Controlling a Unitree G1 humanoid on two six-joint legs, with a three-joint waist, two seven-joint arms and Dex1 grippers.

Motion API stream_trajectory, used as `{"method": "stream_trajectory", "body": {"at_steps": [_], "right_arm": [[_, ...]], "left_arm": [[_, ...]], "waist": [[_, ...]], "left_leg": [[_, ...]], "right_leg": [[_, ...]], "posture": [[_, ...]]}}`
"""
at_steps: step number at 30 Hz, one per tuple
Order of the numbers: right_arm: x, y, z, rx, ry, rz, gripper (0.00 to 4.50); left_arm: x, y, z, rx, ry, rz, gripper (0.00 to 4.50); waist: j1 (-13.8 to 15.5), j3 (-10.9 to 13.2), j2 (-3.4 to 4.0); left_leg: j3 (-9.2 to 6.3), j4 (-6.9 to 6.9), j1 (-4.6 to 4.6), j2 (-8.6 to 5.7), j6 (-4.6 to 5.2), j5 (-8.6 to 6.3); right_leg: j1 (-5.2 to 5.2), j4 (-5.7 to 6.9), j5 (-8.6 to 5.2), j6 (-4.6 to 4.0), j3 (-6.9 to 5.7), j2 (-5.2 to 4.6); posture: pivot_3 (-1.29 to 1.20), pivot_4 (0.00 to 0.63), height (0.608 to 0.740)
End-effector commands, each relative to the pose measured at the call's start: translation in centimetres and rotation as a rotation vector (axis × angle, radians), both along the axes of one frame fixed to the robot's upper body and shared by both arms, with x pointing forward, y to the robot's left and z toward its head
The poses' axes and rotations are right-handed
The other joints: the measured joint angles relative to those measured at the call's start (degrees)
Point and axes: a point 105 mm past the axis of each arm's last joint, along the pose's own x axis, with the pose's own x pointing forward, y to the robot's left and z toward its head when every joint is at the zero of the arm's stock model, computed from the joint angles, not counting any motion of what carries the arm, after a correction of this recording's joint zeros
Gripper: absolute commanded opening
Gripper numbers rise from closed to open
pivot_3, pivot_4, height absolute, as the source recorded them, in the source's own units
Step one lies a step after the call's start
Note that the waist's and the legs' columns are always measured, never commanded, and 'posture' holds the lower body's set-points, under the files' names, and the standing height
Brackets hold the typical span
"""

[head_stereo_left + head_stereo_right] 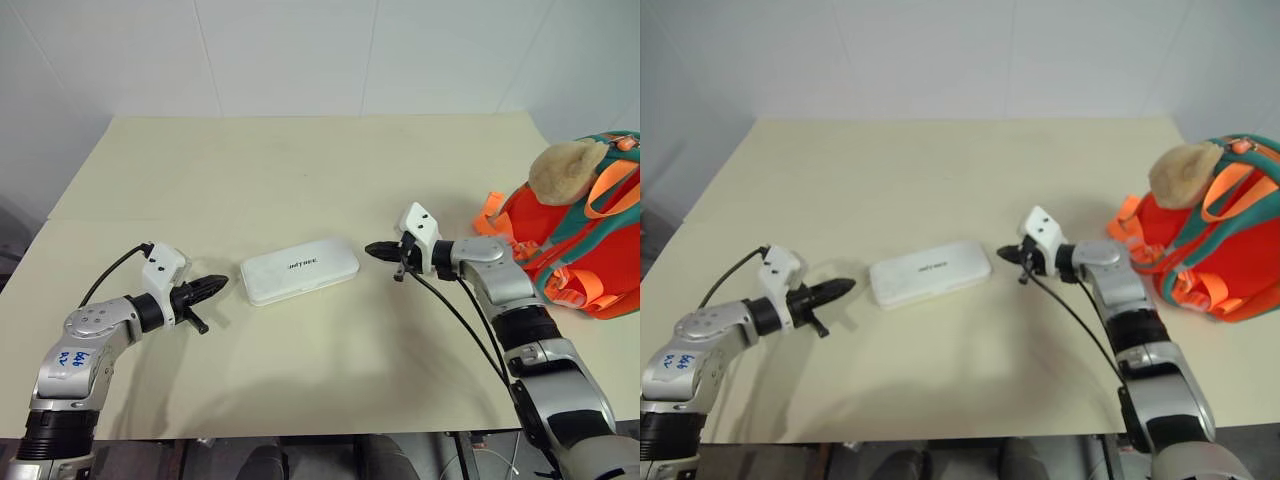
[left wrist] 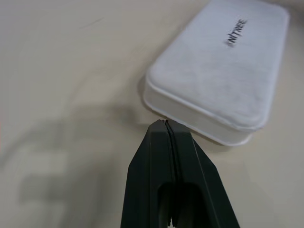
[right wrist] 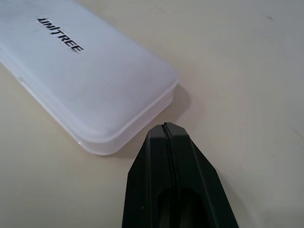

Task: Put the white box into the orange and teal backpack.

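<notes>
Out on the left, the left gripper point(image 1: 222, 284) hangs just above the cream table point(image 1: 300, 170), its two black fingers pressed tight together with nothing between them, tip aimed at the near end of the white box point(image 1: 299, 270). From the left wrist view that closed tip sits just short of the box's rounded corner, not quite touching it. The white box itself lies flat in the middle of the table, between the two arms, a little askew, its dark "UNITREE" lettering facing up. Over on the other side, the right gripper point(image 1: 371, 249) points back at the box's far end, jaws closed as well and empty; the right wrist view shows its tip near the box's corner with a sliver of table between them. Farther right, at the table's edge, sits the orange and teal backpack point(image 1: 585, 255), well apart from the box, a fluffy tan pompom point(image 1: 562, 170) resting on top and orange straps point(image 1: 492, 216) spilling toward the right arm.
</notes>
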Motion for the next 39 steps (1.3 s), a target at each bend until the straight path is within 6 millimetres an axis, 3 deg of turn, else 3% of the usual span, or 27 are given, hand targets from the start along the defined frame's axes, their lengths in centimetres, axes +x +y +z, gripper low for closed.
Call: {"method": "stream_trajectory", "body": {"at_steps": [1,7,13,23,30,34,39], "right_arm": [[0.5,0.7,0.6,0.013,-0.029,0.009,0.12],[-0.4,2.4,0.0,0.036,0.000,0.065,0.12],[-2.0,3.3,0.2,0.070,0.036,0.112,0.12],[-4.5,2.5,0.4,0.057,0.088,0.119,0.12],[-3.1,-0.1,4.1,0.103,0.034,0.027,0.12],[-1.5,-1.1,3.9,0.077,0.015,-0.028,0.12],[0.4,-0.4,2.3,0.062,0.028,-0.057,0.12]], "left_arm": [[0.2,-1.2,0.5,0.000,-0.020,-0.028,0.00],[0.5,-2.7,-0.9,0.011,0.042,-0.049,0.00],[0.5,-3.0,-1.0,0.008,0.052,-0.055,0.00],[0.6,-4.2,-1.3,-0.002,0.059,-0.105,0.00],[0.4,-3.9,-1.7,0.008,0.070,-0.097,0.00],[0.6,-4.0,-1.7,0.006,0.070,-0.097,0.00],[0.7,-4.4,-1.7,0.003,0.068,-0.108,0.00]], "waist": [[-0.1,0.0,0.00],[-0.2,0.0,0.00],[-0.2,0.0,0.00],[0.1,0.0,0.00],[0.0,0.0,0.00],[0.0,0.0,-0.02],[-0.1,0.0,-0.02]], "left_leg": [[0.00,-0.01,0.00,0.00,-0.02,0.01],[0.02,-0.02,0.00,0.01,-0.32,0.18],[0.00,-0.03,0.02,0.02,-0.32,0.18],[-0.06,-0.01,0.00,-0.02,-0.30,0.17],[-0.05,-0.01,0.01,-0.02,-0.22,0.13],[-0.04,-0.03,0.04,-0.01,-0.22,0.12],[0.01,-0.03,0.01,-0.02,-0.23,0.13]], "right_leg": [[0.00,0.00,0.00,0.00,0.00,0.00],[-0.02,0.00,0.00,0.00,-0.01,0.00],[-0.02,0.04,0.00,0.00,-0.02,0.00],[0.00,0.05,0.00,0.00,-0.06,-0.03],[-0.01,0.06,0.00,0.00,-0.05,-0.02],[0.00,0.04,0.00,0.00,-0.06,-0.01],[-0.01,0.01,0.00,0.00,-0.03,-0.02]], "posture": [[0.00,0.150,0.740],[0.00,0.150,0.740],[0.00,0.150,0.740],[0.00,0.150,0.740],[0.00,0.150,0.740],[0.00,0.150,0.740],[0.00,0.150,0.740]]}}
